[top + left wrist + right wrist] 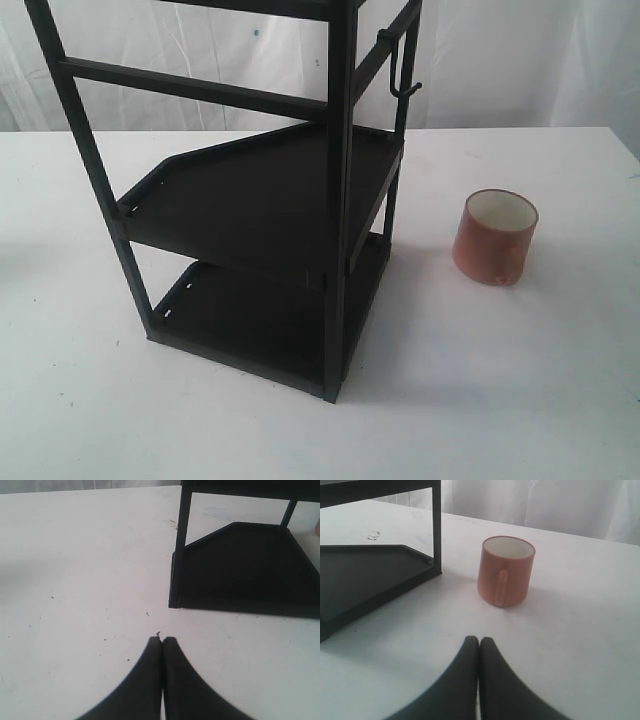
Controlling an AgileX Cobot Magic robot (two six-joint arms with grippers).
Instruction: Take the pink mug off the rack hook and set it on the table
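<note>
The pink mug (495, 238) stands upright on the white table (520, 400), to the right of the black rack (270, 200). Its white inside faces up. The rack hook (398, 70) hangs bare from the rack's upper right bar. In the right wrist view the pink mug (505, 570) shows its handle toward my right gripper (479, 640), which is shut, holds nothing and sits well short of the mug. My left gripper (162, 640) is shut over bare table near the rack's lower shelf (245, 575). Neither gripper shows in the exterior view.
The rack (370, 575) stands near the middle of the table, with two flat shelves and upright square bars. A white curtain (520, 60) hangs behind the table's far edge. Small dark specks dot the table (75, 580) in the left wrist view.
</note>
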